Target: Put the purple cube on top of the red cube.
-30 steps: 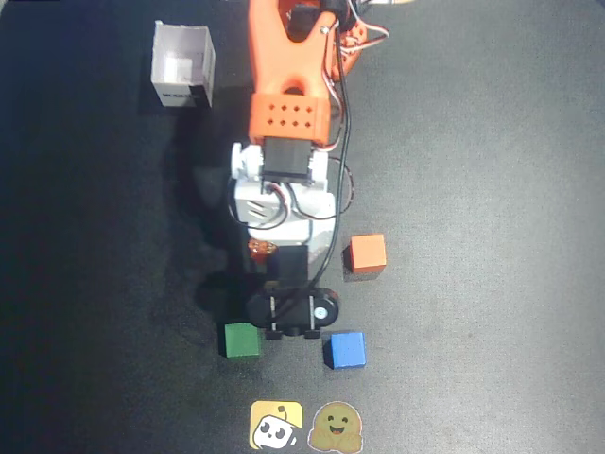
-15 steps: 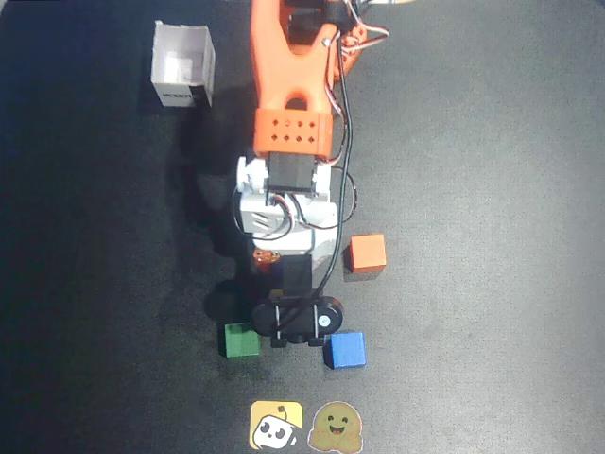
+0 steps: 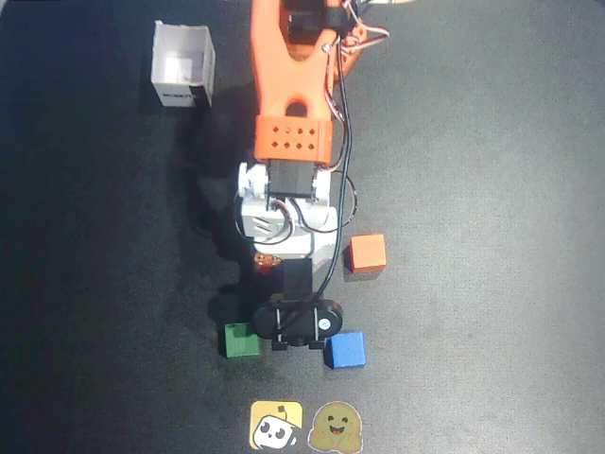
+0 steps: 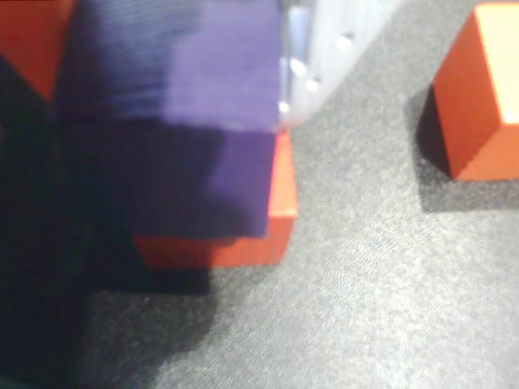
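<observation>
Tool (image 4: 162,105) fingers grip the small matte dark-purple cube (image 4: 186,121) on two sides in the wrist view, holding it directly over the small matte bright-red cube (image 4: 243,243), whose edges peek out below and to the right; whether the two touch cannot be told. On the dark tabletop (image 3: 492,189) in the overhead view, the orange arm (image 3: 288,85) hides that stack, with a lighter orange cube (image 3: 367,253) to its right, a green cube (image 3: 241,340) and a blue cube (image 3: 346,349) nearby, and a white open box (image 3: 182,64) well apart.
</observation>
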### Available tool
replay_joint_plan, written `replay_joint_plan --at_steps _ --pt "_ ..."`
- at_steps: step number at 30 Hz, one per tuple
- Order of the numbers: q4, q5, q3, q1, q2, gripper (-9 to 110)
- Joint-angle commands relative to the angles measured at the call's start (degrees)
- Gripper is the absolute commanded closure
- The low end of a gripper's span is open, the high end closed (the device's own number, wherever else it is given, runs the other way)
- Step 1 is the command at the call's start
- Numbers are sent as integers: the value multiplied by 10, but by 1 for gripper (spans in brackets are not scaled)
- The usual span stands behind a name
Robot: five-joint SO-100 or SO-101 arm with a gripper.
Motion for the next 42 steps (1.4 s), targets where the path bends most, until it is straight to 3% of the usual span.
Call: replay_joint_plan --at_steps 1,24,42 --pt "-4 0 -1 -4 8 97" --pt "-6 -12 14 -6 10 97" --pt "-10 24 16 -15 11 86"
